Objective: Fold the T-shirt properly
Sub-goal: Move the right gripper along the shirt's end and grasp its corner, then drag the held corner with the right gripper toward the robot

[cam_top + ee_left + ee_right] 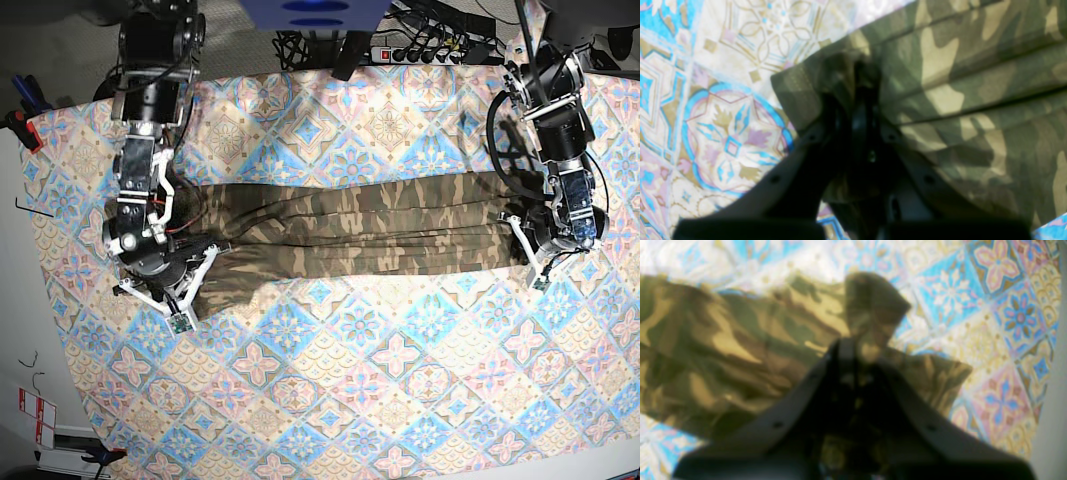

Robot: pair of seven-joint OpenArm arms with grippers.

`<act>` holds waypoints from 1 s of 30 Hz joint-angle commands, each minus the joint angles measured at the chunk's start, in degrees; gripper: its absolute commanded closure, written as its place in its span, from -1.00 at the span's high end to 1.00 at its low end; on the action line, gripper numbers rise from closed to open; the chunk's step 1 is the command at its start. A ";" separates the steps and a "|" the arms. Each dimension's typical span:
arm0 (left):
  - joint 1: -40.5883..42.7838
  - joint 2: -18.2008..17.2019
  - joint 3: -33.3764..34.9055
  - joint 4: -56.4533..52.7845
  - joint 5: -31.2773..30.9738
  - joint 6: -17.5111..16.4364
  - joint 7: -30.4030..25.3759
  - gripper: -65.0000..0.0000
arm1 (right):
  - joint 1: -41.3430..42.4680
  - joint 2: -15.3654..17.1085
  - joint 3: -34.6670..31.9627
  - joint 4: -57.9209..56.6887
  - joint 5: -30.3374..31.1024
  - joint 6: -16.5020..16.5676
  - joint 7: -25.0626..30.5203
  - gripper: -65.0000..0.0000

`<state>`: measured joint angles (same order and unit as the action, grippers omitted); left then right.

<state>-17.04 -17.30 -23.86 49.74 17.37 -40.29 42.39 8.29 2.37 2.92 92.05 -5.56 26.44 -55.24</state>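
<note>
In the left wrist view the left gripper [862, 78] had its jaws closed tight on a bunched corner of the T-shirt [973, 100], the camouflage cloth gathered up between the dark fingers [826, 113]. From that pinch the shirt ran off to the right in long parallel pleats. The patterned tablecloth [716, 110] lay bare to the left of the cloth's edge.

The right wrist view was blurred. The right gripper [853, 350] also had its jaws closed on the shirt, with a small hood of fabric standing up just beyond the tips. The rest of the garment spread away to the left, and a short flap lay to the right of the fingers over the blue and pink diamonds of the tablecloth.

In the base view the T-shirt was stretched into a long, narrow, wrinkled band across the middle of the tabletop, running from one arm to the other. The right gripper [205, 250] pinched its end on that view's left, and the left gripper [522, 232] pinched the opposite end. A power strip [440, 52] and cables lay beyond the edge on that view's left
</note>
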 commanded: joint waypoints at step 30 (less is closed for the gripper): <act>1.87 0.20 0.25 -0.46 2.20 0.29 3.19 -0.95 | -9.66 0.13 10.75 0.04 6.49 -0.19 -6.08 -0.54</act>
<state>-16.05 -17.15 -23.81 49.89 16.51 -40.27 41.08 -2.87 1.89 13.39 90.94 0.54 26.55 -62.61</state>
